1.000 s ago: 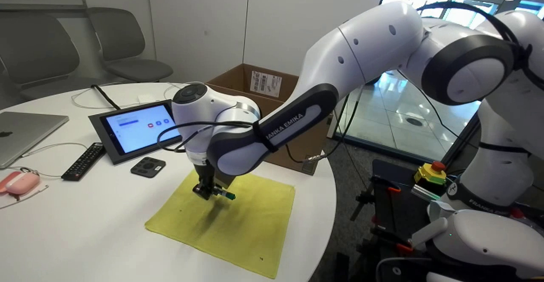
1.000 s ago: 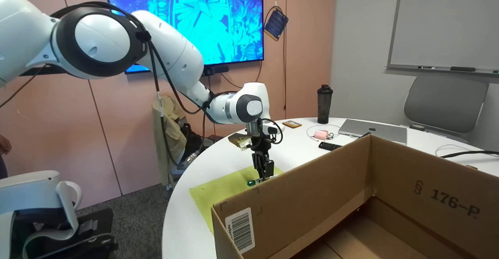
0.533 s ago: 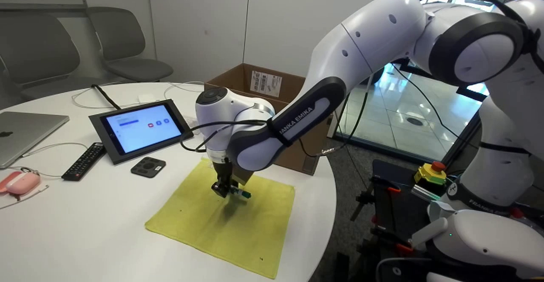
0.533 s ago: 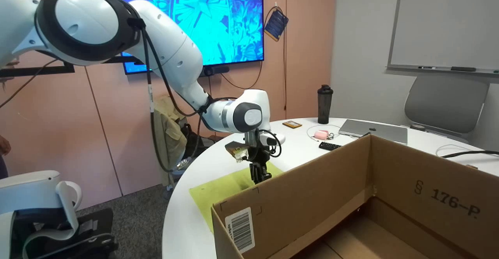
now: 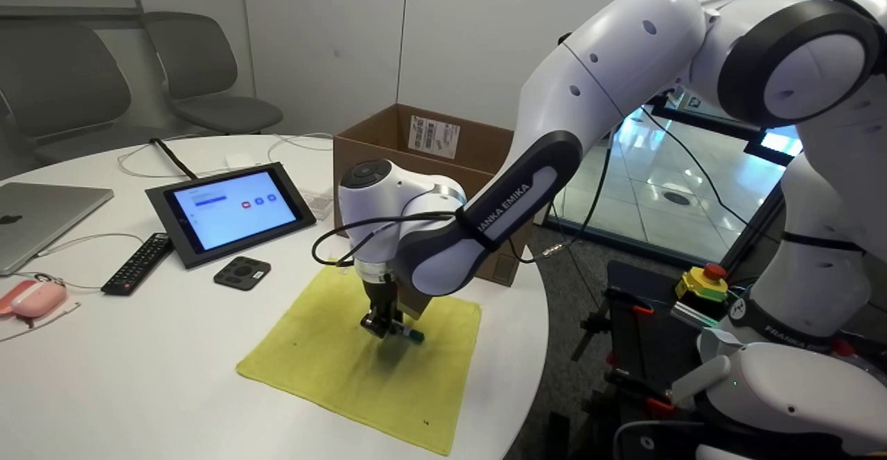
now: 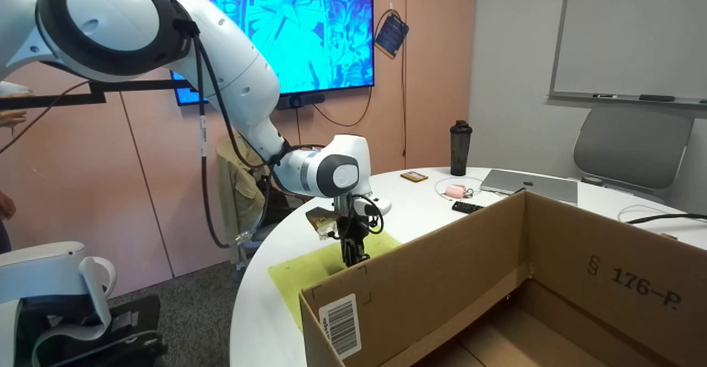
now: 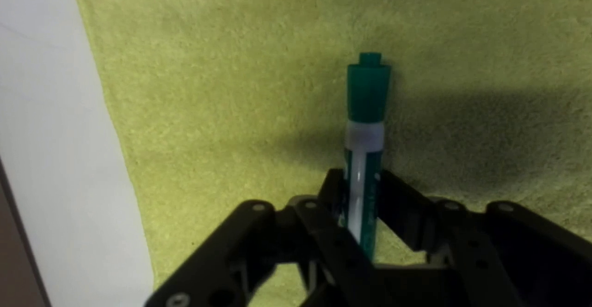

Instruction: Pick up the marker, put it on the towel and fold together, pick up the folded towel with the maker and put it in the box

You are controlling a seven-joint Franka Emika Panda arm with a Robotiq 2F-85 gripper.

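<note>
My gripper (image 7: 361, 189) is shut on the marker (image 7: 368, 94), with a finger pad against each side of its barrel. The marker is green and white with a green cap. In an exterior view the gripper (image 5: 389, 326) holds the marker (image 5: 416, 336) low over the yellow towel (image 5: 332, 370); I cannot tell whether it touches. The towel lies flat and unfolded on the table. The cardboard box (image 6: 442, 273) stands open beside the towel, and it also shows behind the arm (image 5: 485, 147). In an exterior view the box wall hides the marker and the tips of the gripper (image 6: 354, 258).
On the white round table are a tablet (image 5: 232, 207), a small black device (image 5: 242, 273), a remote (image 5: 138, 264), a pink case (image 5: 39, 298), a laptop (image 5: 41, 217) and cables. A black bottle (image 6: 459, 148) stands at the far edge. The box walls rise high beside the arm.
The gripper has carried the marker across the towel toward its middle right in an exterior view, and lowered it. The marker has gone behind the box wall in an exterior view.
</note>
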